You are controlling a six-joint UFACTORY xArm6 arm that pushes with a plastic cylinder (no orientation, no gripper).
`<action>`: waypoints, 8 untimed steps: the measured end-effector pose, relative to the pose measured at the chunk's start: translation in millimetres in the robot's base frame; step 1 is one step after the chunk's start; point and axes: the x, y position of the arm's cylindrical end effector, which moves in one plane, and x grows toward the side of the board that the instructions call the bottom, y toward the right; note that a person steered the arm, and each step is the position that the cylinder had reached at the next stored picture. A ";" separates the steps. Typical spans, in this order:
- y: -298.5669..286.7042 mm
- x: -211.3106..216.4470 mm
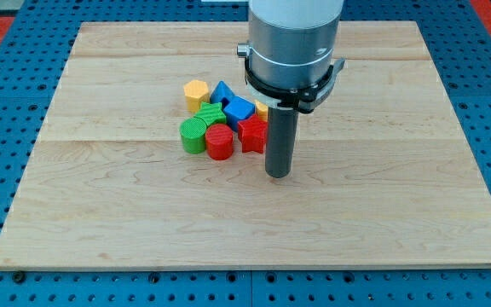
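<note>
your tip (pixel 278 175) rests on the board (pixel 382 213), bare, holding nothing, just right of the red star (pixel 252 134). left of that sit the red cylinder (pixel 220 141) and green cylinder (pixel 193 135).

**A robotics lab bench**

The setting reads as a research lab. A pale wooden board (pixel 254 213) lies on a blue perforated table (pixel 7 77) with a regular grid of holes, and a grey industrial robot arm (pixel 292 43) hangs over small plastic test blocks (pixel 220 119).
</note>
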 end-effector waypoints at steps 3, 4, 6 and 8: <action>0.0 -1.1; 0.0 -1.1; 0.2 -1.1; 24.5 -2.2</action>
